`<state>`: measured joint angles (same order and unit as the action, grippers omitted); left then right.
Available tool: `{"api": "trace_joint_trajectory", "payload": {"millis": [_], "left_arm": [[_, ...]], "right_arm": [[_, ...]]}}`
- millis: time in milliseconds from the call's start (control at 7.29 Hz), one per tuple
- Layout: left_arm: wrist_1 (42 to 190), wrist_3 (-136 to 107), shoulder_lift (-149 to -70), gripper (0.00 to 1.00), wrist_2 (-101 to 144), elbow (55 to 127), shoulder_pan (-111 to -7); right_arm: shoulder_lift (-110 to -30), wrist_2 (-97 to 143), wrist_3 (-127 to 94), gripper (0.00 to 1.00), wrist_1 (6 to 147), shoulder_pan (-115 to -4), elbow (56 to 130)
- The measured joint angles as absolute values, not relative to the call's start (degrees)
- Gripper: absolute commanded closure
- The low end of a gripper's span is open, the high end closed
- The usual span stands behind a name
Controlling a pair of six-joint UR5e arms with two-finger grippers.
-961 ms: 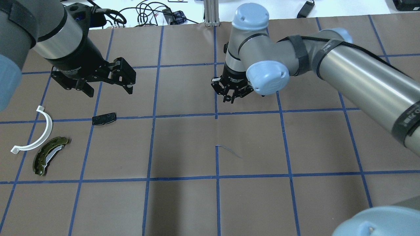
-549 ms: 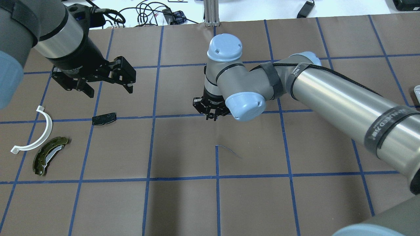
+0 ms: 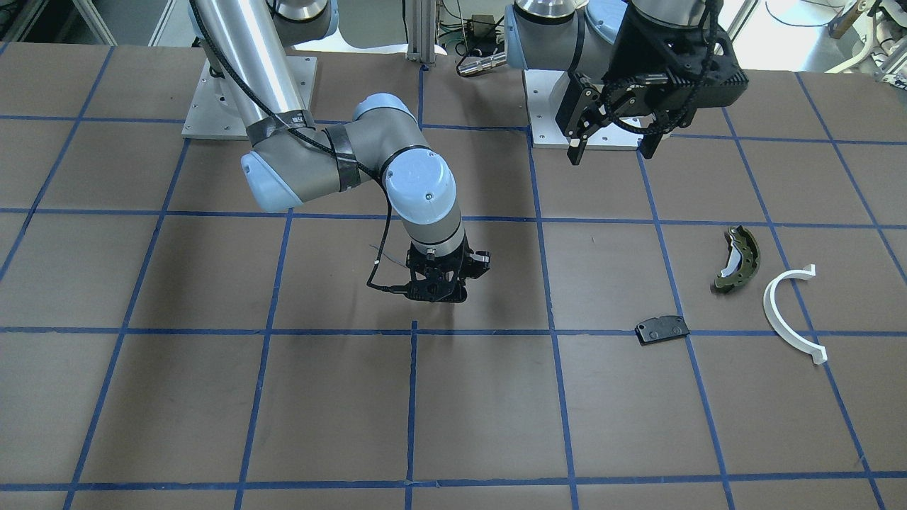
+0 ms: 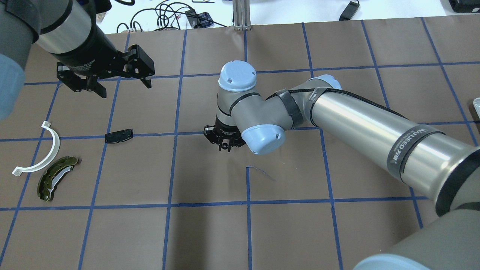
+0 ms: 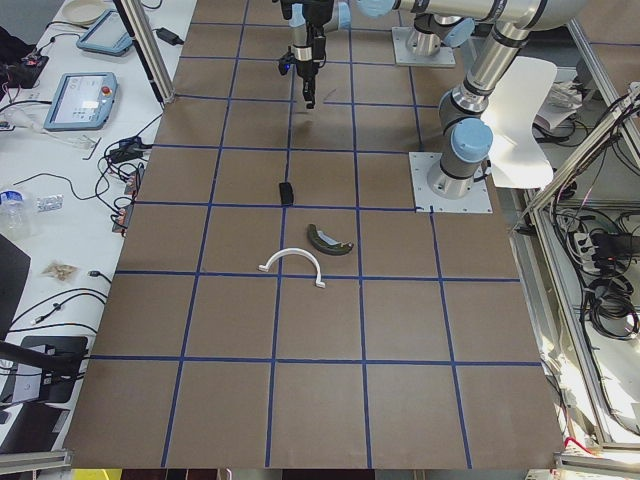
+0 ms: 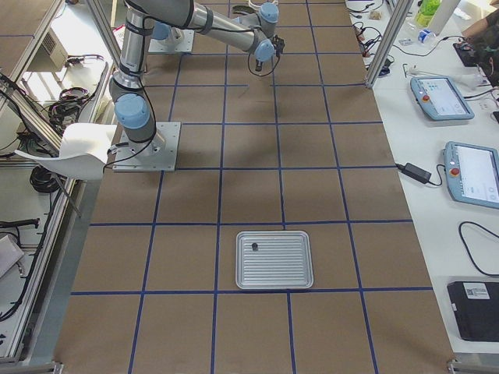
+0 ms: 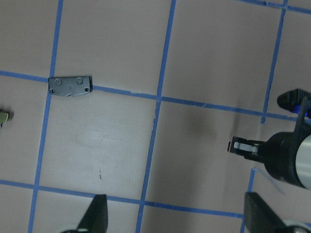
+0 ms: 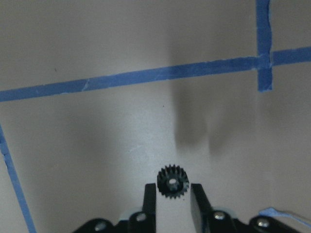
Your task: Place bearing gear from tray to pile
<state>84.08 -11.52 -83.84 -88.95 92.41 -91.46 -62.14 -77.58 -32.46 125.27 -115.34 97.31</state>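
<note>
My right gripper [image 4: 225,147] is shut on a small black toothed gear [image 8: 173,180] and holds it just above the brown table near the centre; it also shows in the front view [image 3: 439,294]. The pile lies at my left: an olive-green brake shoe [image 4: 56,178], a white half-ring [image 4: 41,152] and a flat black pad [image 4: 119,135]. My left gripper [image 4: 122,88] is open and empty, raised behind the pad. The left wrist view shows the pad [image 7: 70,86] and its own spread fingertips [image 7: 95,213].
A ribbed metal tray [image 6: 274,259] with one small dark part [image 6: 255,248] in it lies far to my right. Blue tape lines grid the table. Cables [image 4: 168,15] lie beyond the far edge. A loose tape curl [image 4: 260,172] sits near the centre.
My right arm has carried the gear leftward and nearer, toward the pile side. My left gripper has drawn back a little toward the table's far edge, still open.
</note>
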Motion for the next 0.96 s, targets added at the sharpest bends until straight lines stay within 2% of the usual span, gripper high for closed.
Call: {"api": "trace_joint_trajectory", "payload": {"millis": [549, 961], "left_arm": [[82.31, -5.31, -84.05, 0.0, -88.98, 93.79, -91.81], [74.38, -8.11, -86.74, 0.0, -82.9, 103.84, -92.24]], "right_arm": [[-64.55, -79.87, -27.96, 0.0, 125.88, -109.72, 96.8], [-69.21, -81.13, -15.07, 0.0, 118.71, -97.64, 96.92]]}}
